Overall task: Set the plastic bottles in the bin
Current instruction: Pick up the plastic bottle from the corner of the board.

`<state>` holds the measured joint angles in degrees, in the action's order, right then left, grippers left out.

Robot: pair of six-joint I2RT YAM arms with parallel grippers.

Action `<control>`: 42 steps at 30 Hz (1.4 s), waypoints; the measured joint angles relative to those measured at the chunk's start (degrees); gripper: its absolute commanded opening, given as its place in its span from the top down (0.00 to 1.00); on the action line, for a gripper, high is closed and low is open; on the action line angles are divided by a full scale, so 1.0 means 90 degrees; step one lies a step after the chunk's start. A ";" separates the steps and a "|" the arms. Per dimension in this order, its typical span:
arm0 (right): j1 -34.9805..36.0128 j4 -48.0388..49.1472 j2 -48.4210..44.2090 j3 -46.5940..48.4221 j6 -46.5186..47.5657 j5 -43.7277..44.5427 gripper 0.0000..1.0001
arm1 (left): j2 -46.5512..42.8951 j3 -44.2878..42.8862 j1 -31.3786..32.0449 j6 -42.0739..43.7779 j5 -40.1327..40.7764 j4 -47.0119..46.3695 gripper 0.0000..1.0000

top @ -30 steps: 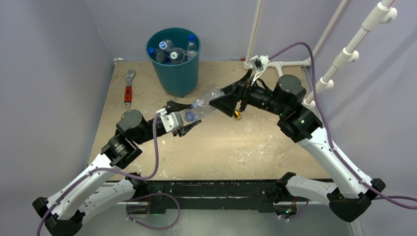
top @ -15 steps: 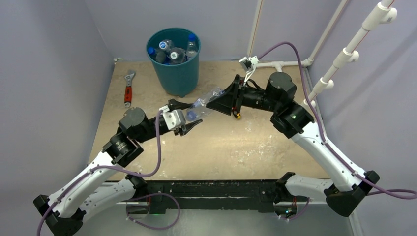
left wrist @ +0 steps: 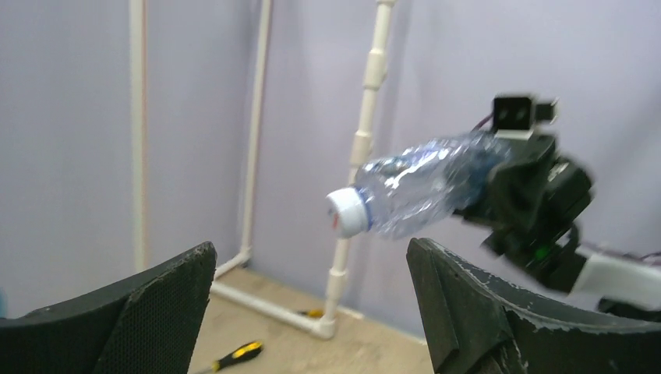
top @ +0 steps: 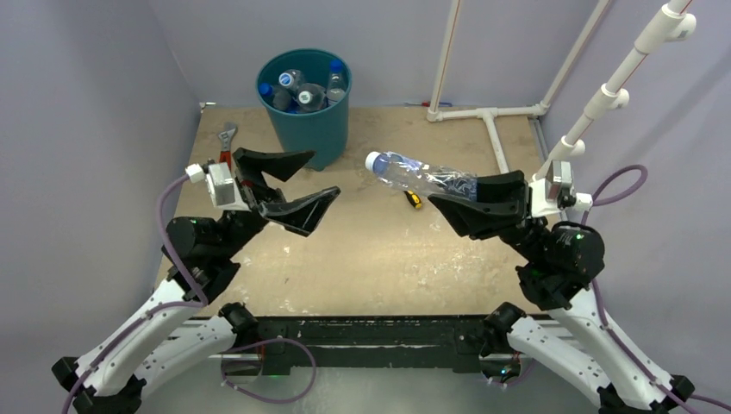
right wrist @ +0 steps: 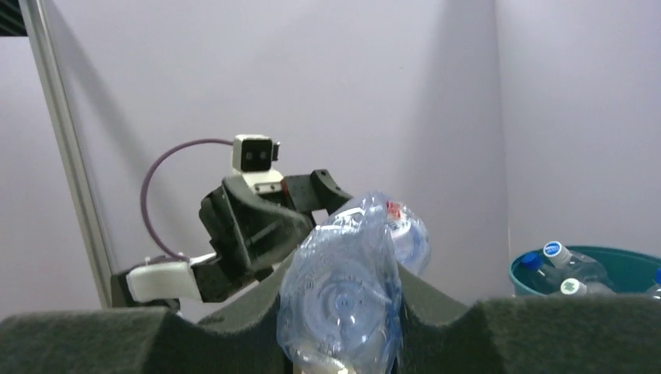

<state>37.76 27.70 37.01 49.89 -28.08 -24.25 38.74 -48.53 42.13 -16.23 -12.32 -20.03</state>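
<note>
— At the left of the top view we see the left gripper in the air, its jaws spread wide with nothing between them.
— Upper centre, we find the bin, with several bottles inside.
— And right of centre?
— There we see the right gripper clamped on one bottle by its base, aloft, white cap toward the bin. A screwdriver shows just below it in the frame.

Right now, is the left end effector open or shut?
Open: left end effector jaws spread wide, nothing between. Right end effector holds the bottle.
</note>
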 measured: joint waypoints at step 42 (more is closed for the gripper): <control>0.0000 0.6679 0.1360 -0.2407 -0.1387 0.0027 1.00 | 0.3623 0.0474 0.0379 -0.6623 -0.0381 -0.7050 0.73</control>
<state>37.76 87.81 49.25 28.23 -40.56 -24.01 71.35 -44.27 45.54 -75.83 -15.75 -83.48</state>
